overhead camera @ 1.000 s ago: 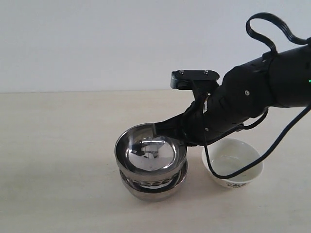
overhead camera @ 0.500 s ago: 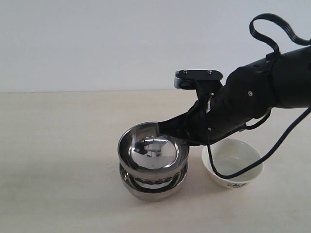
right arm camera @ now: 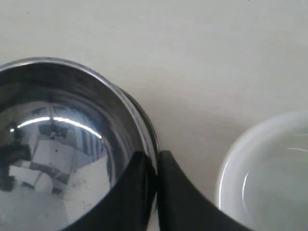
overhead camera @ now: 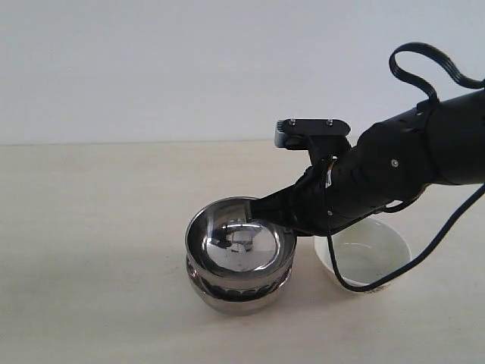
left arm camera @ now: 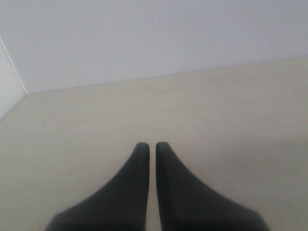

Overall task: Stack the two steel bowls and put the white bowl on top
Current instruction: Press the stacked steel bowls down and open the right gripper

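The right gripper is clamped on the rim of the upper steel bowl, on the side nearest the white bowl. In the right wrist view its jaws are nearly together with the thin metal rim pinched between them, one finger inside the upper steel bowl and one outside.

That bowl sits nested in the lower steel bowl, whose ribbed band shows underneath. Whether it rests there fully, I cannot tell.

The white bowl stands upright on the table just beside the stack, apart from it, partly behind the arm and its cable.

The left gripper hangs over bare table, jaws drawn almost together with only a slit between them, holding nothing.
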### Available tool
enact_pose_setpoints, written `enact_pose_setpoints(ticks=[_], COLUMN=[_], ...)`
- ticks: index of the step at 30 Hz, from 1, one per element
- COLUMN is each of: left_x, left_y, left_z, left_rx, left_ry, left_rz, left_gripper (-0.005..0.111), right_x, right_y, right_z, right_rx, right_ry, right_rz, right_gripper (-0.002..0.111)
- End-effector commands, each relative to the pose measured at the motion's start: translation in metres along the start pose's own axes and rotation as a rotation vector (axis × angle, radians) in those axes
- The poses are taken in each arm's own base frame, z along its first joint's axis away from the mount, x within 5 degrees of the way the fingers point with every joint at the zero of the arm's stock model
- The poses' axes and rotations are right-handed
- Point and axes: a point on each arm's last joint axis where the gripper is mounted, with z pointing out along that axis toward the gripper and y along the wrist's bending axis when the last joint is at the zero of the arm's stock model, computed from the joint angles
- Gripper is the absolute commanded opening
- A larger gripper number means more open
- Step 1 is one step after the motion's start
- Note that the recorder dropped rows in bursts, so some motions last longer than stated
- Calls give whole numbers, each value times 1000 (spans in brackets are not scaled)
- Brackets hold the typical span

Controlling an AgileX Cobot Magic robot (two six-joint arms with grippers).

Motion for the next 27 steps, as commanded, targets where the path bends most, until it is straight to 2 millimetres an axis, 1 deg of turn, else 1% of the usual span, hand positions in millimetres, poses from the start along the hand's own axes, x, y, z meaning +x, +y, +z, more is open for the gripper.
enact_pose_setpoints(ticks=[1, 7, 9, 11, 13, 15, 17, 18, 24, 26, 27], left_x=[0, 0, 0, 0, 0, 0, 0, 0, 0, 0, 0], left_y=[0, 0, 0, 0, 0, 0, 0, 0, 0, 0, 0], left_z=[0, 0, 0, 0, 0, 0, 0, 0, 0, 0, 0], left_rx=[-1, -1, -1, -1, -1, -1, -1, -1, -1, -1, -1], left_ry=[-8, -8, -8, -8, -8, -8, -8, -8, -8, -8, -8], left_rz=[-17, -17, -17, -17, -17, -17, -17, -17, -17, -17, -17], left_gripper=[4, 4, 4, 4, 4, 4, 4, 4, 4, 4, 4], right_x=[-5, -4, -4, -3, -3, -3, -3, -3, -4, -4, -4], right_y=[-1, -1, -1, -1, -1, -1, -1, -1, -1, -1, -2], right_z=[-5, -5, -5, -5, -5, -5, -5, -5, -5, -5, -5], right_rx=[-7, -7, -5, -2, -2, -2, -2, -3, -5, 1, 4], right_ry=[-32, -32, -27, -18, -18, -18, -18, -20, -25, -24, -23], right_rz=[-1, -1, -1, -1, -1, -1, -1, -1, -1, -15, -25], right_gripper=[0, 0, 2, 11, 25, 42, 52, 53, 52, 45, 39])
